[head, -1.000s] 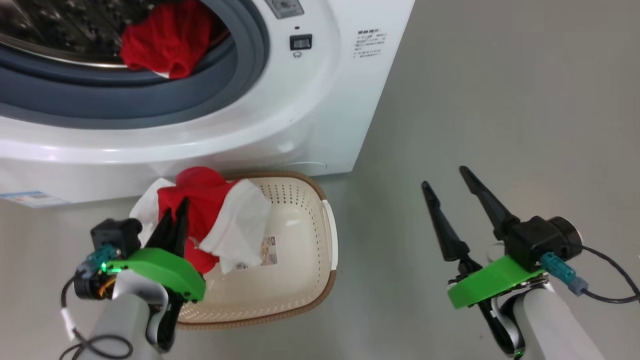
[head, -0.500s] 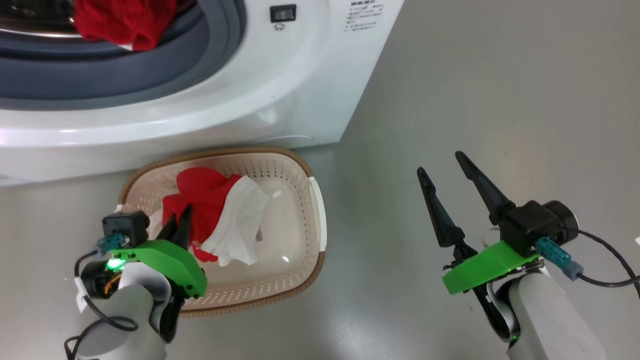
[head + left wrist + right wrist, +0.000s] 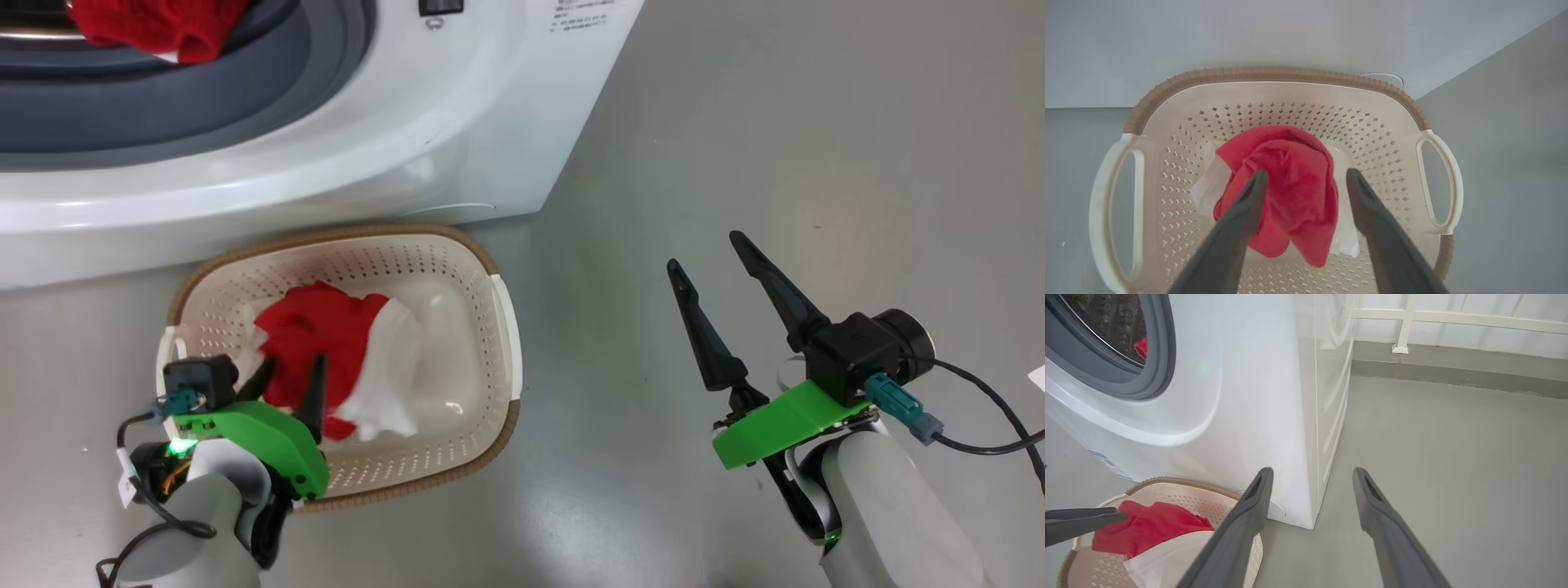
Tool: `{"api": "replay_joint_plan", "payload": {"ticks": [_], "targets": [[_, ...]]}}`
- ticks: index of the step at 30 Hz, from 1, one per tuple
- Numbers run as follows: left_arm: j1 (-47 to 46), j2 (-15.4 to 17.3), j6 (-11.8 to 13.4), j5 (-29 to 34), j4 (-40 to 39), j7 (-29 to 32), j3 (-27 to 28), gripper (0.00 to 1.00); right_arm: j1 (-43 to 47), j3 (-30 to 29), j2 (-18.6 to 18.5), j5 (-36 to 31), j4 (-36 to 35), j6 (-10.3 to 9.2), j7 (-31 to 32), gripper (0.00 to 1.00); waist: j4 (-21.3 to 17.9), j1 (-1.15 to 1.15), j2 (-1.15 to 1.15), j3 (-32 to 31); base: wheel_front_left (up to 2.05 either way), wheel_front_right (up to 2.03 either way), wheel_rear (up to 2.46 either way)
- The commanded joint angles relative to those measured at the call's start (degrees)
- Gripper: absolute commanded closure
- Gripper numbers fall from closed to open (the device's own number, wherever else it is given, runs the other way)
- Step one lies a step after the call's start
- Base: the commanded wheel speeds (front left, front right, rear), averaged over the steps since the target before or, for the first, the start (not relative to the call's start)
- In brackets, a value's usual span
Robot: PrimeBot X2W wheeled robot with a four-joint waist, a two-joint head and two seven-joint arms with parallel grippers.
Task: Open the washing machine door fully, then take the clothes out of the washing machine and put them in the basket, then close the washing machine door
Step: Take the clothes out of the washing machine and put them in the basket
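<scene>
- Clothes [image 3: 1290, 196]: soft, crumpled red-and-white bundle lying in the perforated cream, brown-rimmed basket [image 3: 1274, 75], between my left gripper's [image 3: 1306, 174] spread fingers.
- Right gripper [image 3: 704, 251]: fingers apart, empty.

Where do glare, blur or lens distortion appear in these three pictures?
Head view: bright glare patches on the glossy white front-loading washing machine and on the floor of the cream perforated plastic basket. Left wrist view: the wide lens bows the basket's brown rim. Right wrist view: a faint green spot reflects on the machine's white front.

Black right pincer [image 3: 703, 251], green bracket [image 3: 775, 420], pale forearm [image 3: 890, 506]
</scene>
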Motion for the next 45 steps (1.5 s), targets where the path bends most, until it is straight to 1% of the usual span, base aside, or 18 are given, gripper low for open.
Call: {"api": "replay_joint_plan", "payload": {"ticks": [1,6,9,12,14,17,21,28,31,34,39,45], "targets": [[0.73,2.1,-0.31,-1.2,-0.84,-0.69,0.47,0.0,0.0,0.79,0.15,-0.01,-0.9,0.36,-0.35,0.0,0.5,0.0,0.0,-0.9,0.0,0.0,0.0],[2.09,2.44,-0.31,-3.15,-3.64,-0.7,-0.81,0.0,-0.06,0.9,0.15,-1.34,0.54,0.36,-0.35,0.0,1.27,0.0,0.0,-2.34,0.0,0.0,0.0],[3.57,3.67,-0.31,-3.64,-7.74,-0.7,-0.63,0.0,-0.12,1.06,0.15,-1.68,1.01,0.36,-0.35,0.0,1.76,0.0,0.0,-3.52,0.0,0.0,0.0],[5.06,5.22,-0.32,-2.06,-11.96,-0.7,1.7,0.0,0.15,0.67,0.15,-1.68,1.05,0.36,-0.35,0.0,2.25,0.0,0.0,-4.81,0.0,0.0,0.0],[6.16,5.94,-0.31,-0.3,-15.02,-0.7,4.73,0.0,0.44,0.21,0.15,-1.29,1.11,0.36,-0.35,0.0,2.58,0.0,0.0,-5.76,0.0,0.0,0.0],[8.44,6.11,0.14,3.72,-19.94,-0.7,9.39,0.0,0.87,-0.45,0.15,-1.35,1.2,0.36,-0.35,0.0,2.96,0.0,0.0,-7.26,0.0,0.0,0.0],[11.72,5.01,0.71,9.1,-25.97,-0.71,14.36,0.0,1.44,-1.63,0.15,-3.46,1.33,0.36,-0.35,0.0,3.55,0.0,0.0,-9.39,0.0,0.0,0.0],[16.42,1.93,1.42,15.27,-34.48,-0.71,22.24,0.0,2.71,-3.78,0.15,-4.62,0.57,0.36,-0.35,0.0,4.24,0.0,0.0,-13.11,0.0,0.0,0.0],[17.99,1.06,0.88,17.64,-38.43,-0.71,23.96,0.0,3.24,-4.93,0.15,-6.24,-0.83,0.36,-0.35,0.0,4.36,0.0,0.0,-14.4,0.0,0.0,0.0],[19.57,0.05,0.42,18.87,-41.71,-0.71,25.93,0.0,3.99,-5.23,0.15,-5.07,-2.77,0.36,-0.35,0.0,4.37,0.0,0.0,-15.67,0.0,0.0,0.0],[22.49,-0.89,-0.1,20.12,-46.22,-0.71,27.26,0.0,5.67,-5.0,0.15,-4.43,-5.58,0.36,-0.35,0.0,4.4,0.0,0.0,-18.13,0.0,0.0,0.0],[25.95,-1.67,-0.25,21.7,-51.76,-0.71,28.83,0.0,8.17,-6.95,0.15,-2.74,-8.68,0.36,-0.35,0.0,4.57,0.0,0.0,-20.18,0.0,0.0,0.0]]}}
